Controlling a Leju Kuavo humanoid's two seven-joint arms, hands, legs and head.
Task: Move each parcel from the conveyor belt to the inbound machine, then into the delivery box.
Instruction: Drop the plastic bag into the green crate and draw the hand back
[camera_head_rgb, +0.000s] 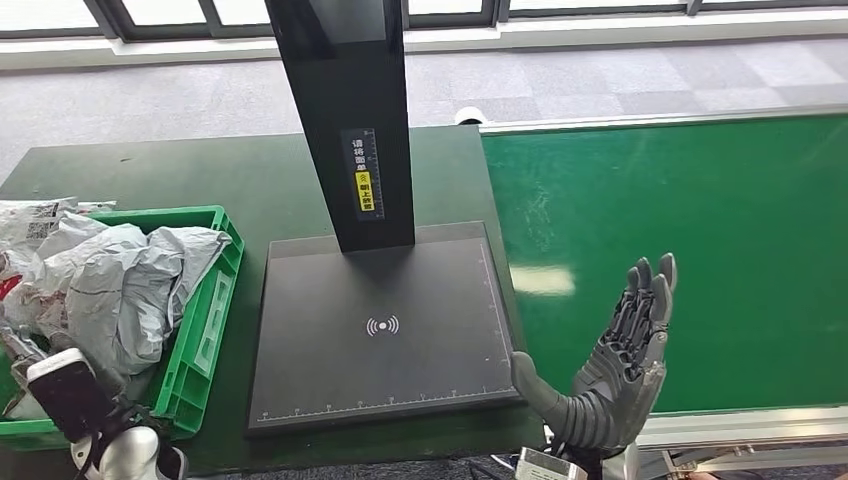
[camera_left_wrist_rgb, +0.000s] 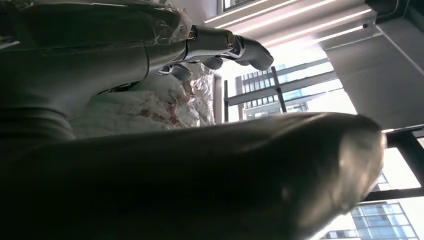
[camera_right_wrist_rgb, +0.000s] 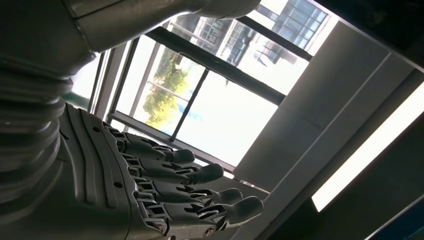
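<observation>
From the head view, my left hand (camera_left_wrist_rgb: 210, 47) is cut off at the lower left corner: I see only the silver wrist and a dark block with a white end above it, beside the green slatted plastic delivery box (camera_head_rgb: 205, 330). The left wrist view is mostly dark and blurred by the thick thumb close to the lens; beyond it, lighter fingers curl against crumpled grey and white plastic, and I cannot tell whether they hold it or merely rest on it. The grey plastic mailer parcels (camera_head_rgb: 120, 285) lie heaped in the delivery box, spilling over its far left rim; their number is hard to make out. My right hand (camera_head_rgb: 615, 370) stands upright at the near edge of the green conveyor belt (camera_head_rgb: 680, 230), palm toward the machine, fingers straight and close together, thumb spread wide, holding nothing. The black flat-plate inbound machine (camera_head_rgb: 385, 330) sits between box and belt on a dark green table (camera_head_rgb: 200, 175); its black upright column (camera_head_rgb: 350, 120) is cut off at the top, and its yellow label is too small to read. Beyond lie grey carpet tiles and window frames; the right wrist view shows bright windows and a ceiling light strip.
</observation>
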